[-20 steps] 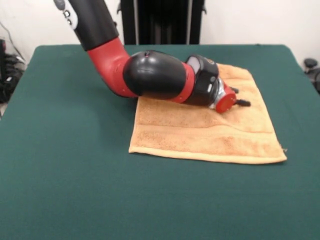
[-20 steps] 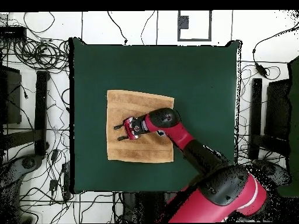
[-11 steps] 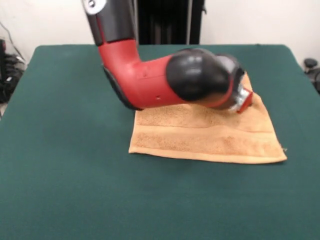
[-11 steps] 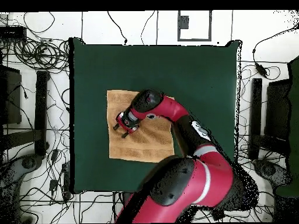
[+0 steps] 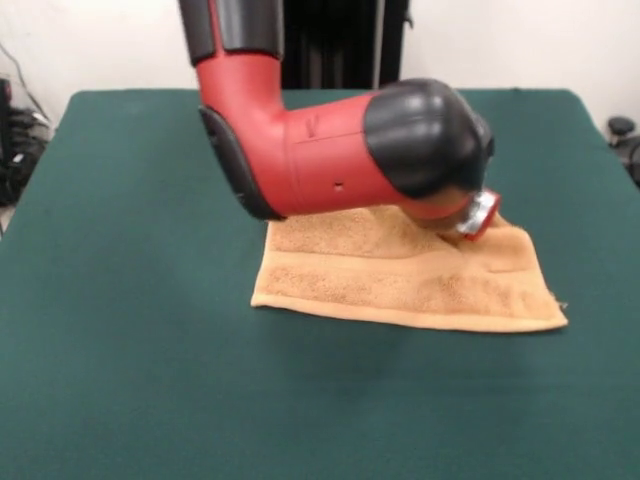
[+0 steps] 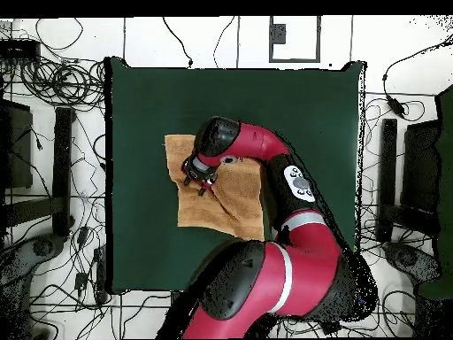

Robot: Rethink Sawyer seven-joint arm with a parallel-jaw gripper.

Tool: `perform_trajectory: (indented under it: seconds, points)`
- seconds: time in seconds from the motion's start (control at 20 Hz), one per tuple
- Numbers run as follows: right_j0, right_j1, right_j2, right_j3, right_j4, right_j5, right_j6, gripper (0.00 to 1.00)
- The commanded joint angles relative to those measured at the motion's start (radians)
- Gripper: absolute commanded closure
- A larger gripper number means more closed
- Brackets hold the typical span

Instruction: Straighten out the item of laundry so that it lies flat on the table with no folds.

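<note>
The item of laundry, a tan-orange towel [image 5: 400, 285], lies spread on the green table [image 5: 150, 380] right of centre, its woven band running along the near side. Shallow ripples cross it, and its far right part rises slightly toward the gripper [image 5: 478, 215]. The gripper is low over that far right part, and the arm's black elbow hides where it meets the cloth. From overhead the gripper [image 6: 196, 180] sits on the towel [image 6: 208, 212] near its upper left corner, and the towel lies skewed on the table [image 6: 301, 97].
The red and black arm [image 5: 330, 150] reaches low across the far half of the towel and hides it. Cables and stands [image 6: 53, 159] surround the table on the floor.
The arm has swung and its wrist turned, carrying the gripper a short way over the towel's right part. The towel has shifted and skewed slightly.
</note>
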Motion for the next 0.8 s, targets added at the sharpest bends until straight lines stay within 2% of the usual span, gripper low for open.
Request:
perform_trajectory:
  seconds: [0.05,0.2,0.3,0.45,0.55,0.8]
  points:
    - [-0.082,0.080,-0.068,-0.176,-0.066,-0.074,-0.051,0.00]
    - [-0.101,0.107,-0.044,-0.182,-0.032,-0.042,-0.052,0.00]
    - [-0.145,0.128,0.007,-0.124,0.068,-0.004,-0.032,0.00]
    - [-0.227,0.146,0.108,0.064,0.255,-0.014,0.005,0.00]
    - [-0.249,0.157,0.146,0.138,0.322,-0.042,0.003,0.00]
    - [-0.228,0.182,0.138,0.099,0.357,-0.020,-0.024,0.00]
